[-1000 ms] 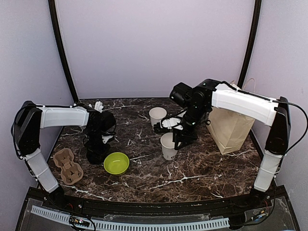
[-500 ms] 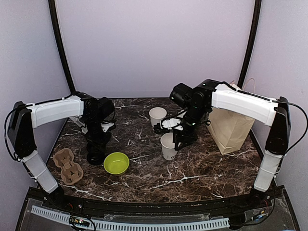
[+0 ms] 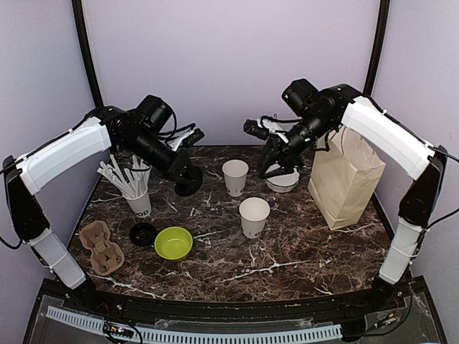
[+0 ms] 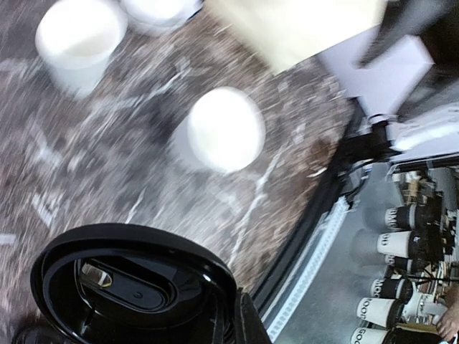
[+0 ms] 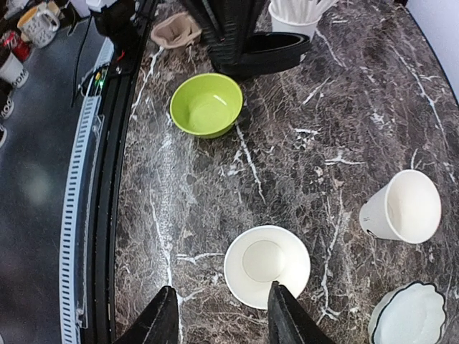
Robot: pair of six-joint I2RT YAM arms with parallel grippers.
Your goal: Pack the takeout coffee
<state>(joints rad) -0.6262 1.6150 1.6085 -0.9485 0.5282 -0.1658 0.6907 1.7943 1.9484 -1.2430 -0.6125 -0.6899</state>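
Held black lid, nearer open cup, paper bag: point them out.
held black lid (image 4: pixel 125 287), left wrist view, top face
nearer open cup (image 3: pixel 253 228), top external view, side wall
paper bag (image 3: pixel 343 188), top external view, front panel

Dark marbled table (image 3: pixel 287 266) carried everything. Lidless white cup (image 3: pixel 254 217) stood at centre, second cup (image 3: pixel 235 176) toward 12. White scalloped dish (image 3: pixel 282 182) at 1, paper bag (image 3: pixel 344 183) at 3. Straw cup (image 3: pixel 138 203) at 10. Black lid (image 3: pixel 143 233), green bowl (image 3: pixel 173 244) and cardboard carrier (image 3: pixel 101 246) lay around 8.

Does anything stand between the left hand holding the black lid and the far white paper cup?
Nothing visible: only bare marble table separates the left hand, shut on the round black plastic lid, from that open white paper cup.
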